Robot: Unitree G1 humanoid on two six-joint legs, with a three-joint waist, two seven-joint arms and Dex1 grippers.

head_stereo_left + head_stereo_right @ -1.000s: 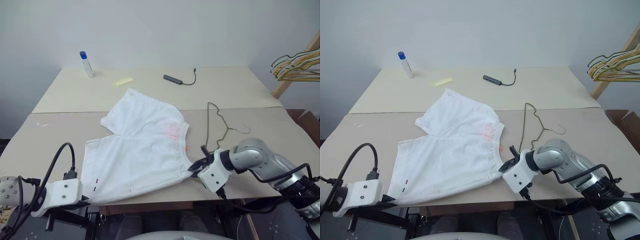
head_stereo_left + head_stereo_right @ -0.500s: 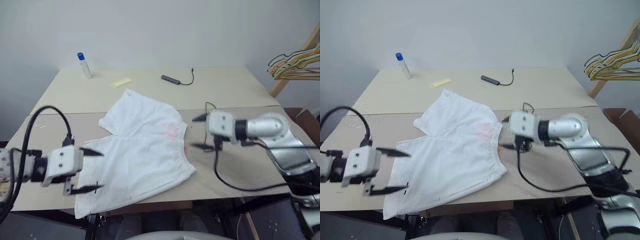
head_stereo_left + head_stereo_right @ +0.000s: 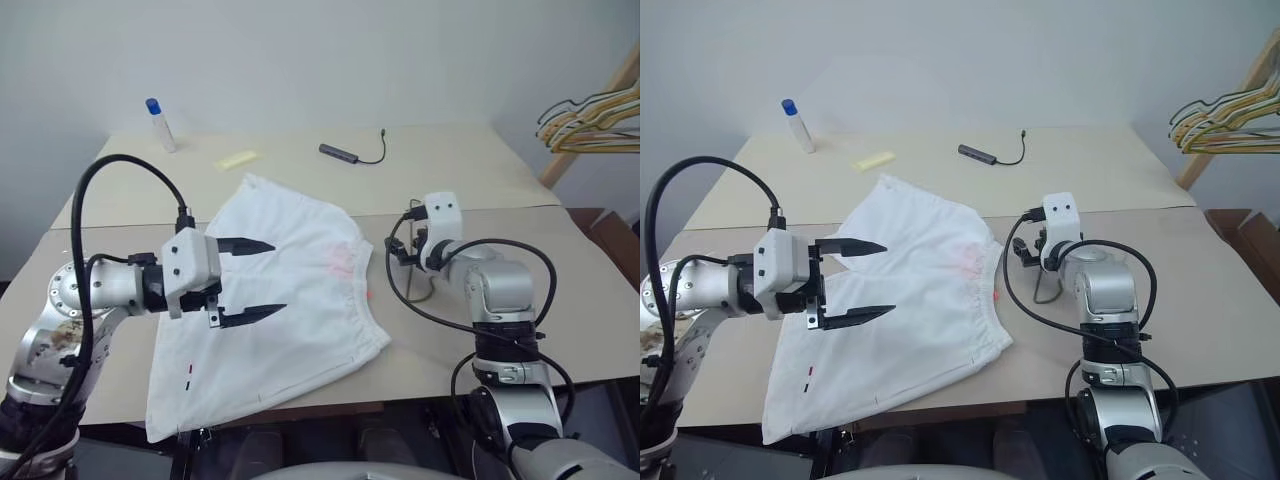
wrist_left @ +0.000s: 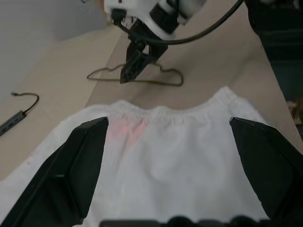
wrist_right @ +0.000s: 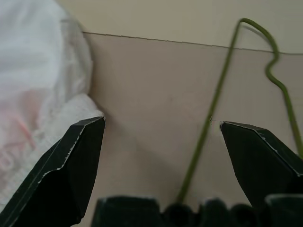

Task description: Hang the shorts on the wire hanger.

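Bare lab-style test room: plain white walls, a pale beige flat surface (image 3: 470, 175) made of two boards butted together, a wooden rack (image 3: 590, 110) holding bunched yellow and tan wire hangers (image 3: 590, 120), a stray dark USB hub with cable (image 3: 345, 153), a blue-capped white bottle (image 3: 158, 123).

Worktop (image 3: 560, 330): two beige boards set edge to edge, a seam running across between the far board and the near one.
Shorts (image 3: 290, 300): white, spread flat across the seam, one leg hem hanging over the near edge, waistband toward the right.
Wire hanger (image 4: 142, 78): olive-green, flat on the near board just right of the waistband, apart from the cloth.
Far board: a bottle with a blue cap (image 3: 158, 124) upright at the left, a pale yellow strip (image 3: 235, 159), a dark adapter with a cable (image 3: 345, 153).
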